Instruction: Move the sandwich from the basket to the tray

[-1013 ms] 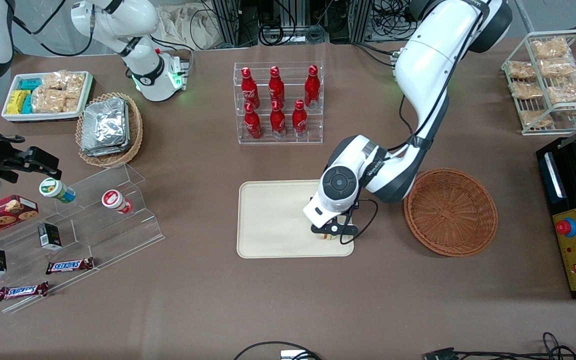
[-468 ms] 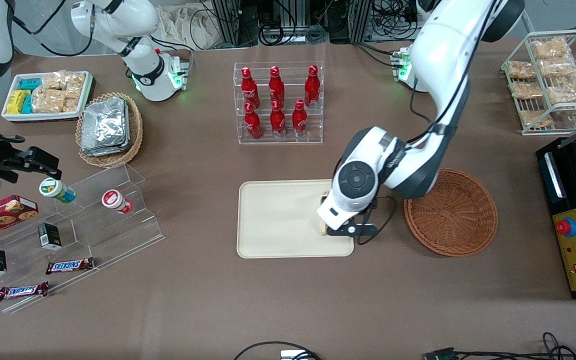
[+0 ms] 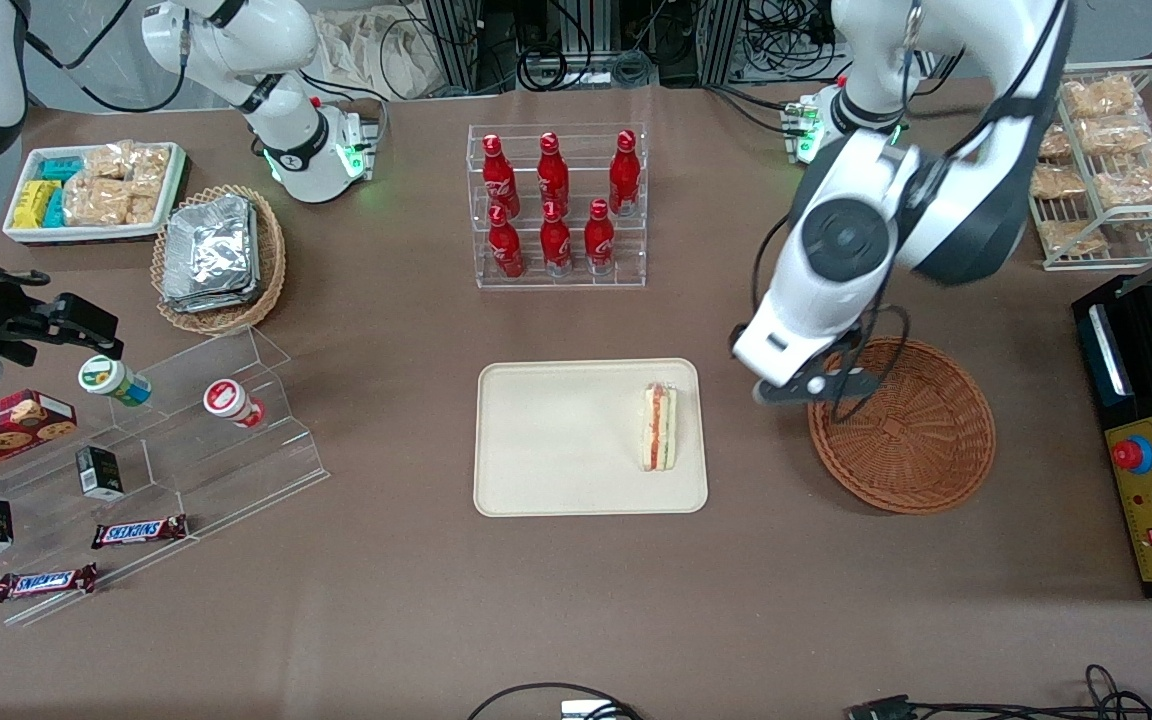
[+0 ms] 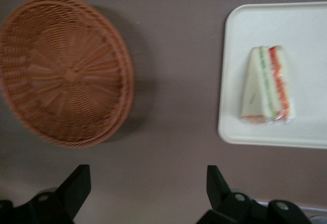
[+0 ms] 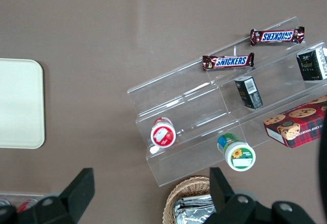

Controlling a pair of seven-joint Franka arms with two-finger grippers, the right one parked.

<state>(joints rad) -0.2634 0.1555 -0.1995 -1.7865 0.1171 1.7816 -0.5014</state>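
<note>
**Sandwich on the tray, gripper up and empty**

Starting at the parked arm's end of the desk (image 3: 386,330), I see a white tray (image 3: 86,235) of snack packs. Just beside it is a tan basket (image 3: 271,260) holding foil packs. Nearer the front camera stands a clear stepped stand (image 3: 266,450) with small cups, boxes and two Snickers bars (image 3: 139,531) on it.

Toward the middle, a clear rack holds six red bottles (image 3: 553,200), all upright. It stands farther from the front camera than the tray (image 3: 556,440).

The tray lies flat on the desk. The sandwich (image 3: 658,427) rests on it, close to the rim at the working arm's end. It lies lengthwise along that rim, with the red and green filling facing up. My wrist camera gives the same picture: the sandwich (image 4: 265,86) sits fully inside the tray (image 4: 306,25), with nothing touching it.

The gripper (image 3: 814,385) hangs above the desk between tray and basket (image 3: 901,425). In the front view it overlaps the basket's rim on the edge facing the tray. It is well apart from the sandwich. In the wrist view the fingers (image 4: 76,185) stand wide apart with nothing between them, so the gripper (image 4: 145,178) looks straight down on bare desk. The basket (image 4: 61,71) shows only its woven bottom.

At the working arm's end, a wire rack (image 3: 1136,209) holds bagged snacks. A black control box (image 3: 1151,500) sits nearer the front camera.
</note>
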